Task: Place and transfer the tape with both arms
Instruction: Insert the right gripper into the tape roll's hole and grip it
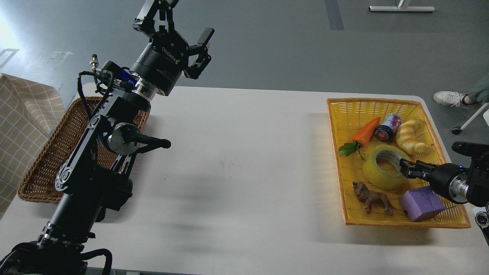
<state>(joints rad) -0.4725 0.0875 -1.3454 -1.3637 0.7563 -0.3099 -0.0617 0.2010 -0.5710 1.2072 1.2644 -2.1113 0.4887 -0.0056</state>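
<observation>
The tape (378, 173), a yellow translucent roll with a grey-white core, lies in the yellow basket (345, 114) at the right of the table. My right gripper (405, 169) comes in from the right edge, and its tips are at the roll's right rim. It is small and dark, so I cannot tell whether it grips the roll. My left gripper (180, 23) is raised high above the table's far left edge. It is open and empty, far from the tape.
The yellow basket also holds a carrot (366, 131), a can (387, 127), a croissant (410, 139), a toy lion (372, 196) and a purple block (421, 203). A brown wicker basket (42, 168) stands at the left, partly behind my left arm.
</observation>
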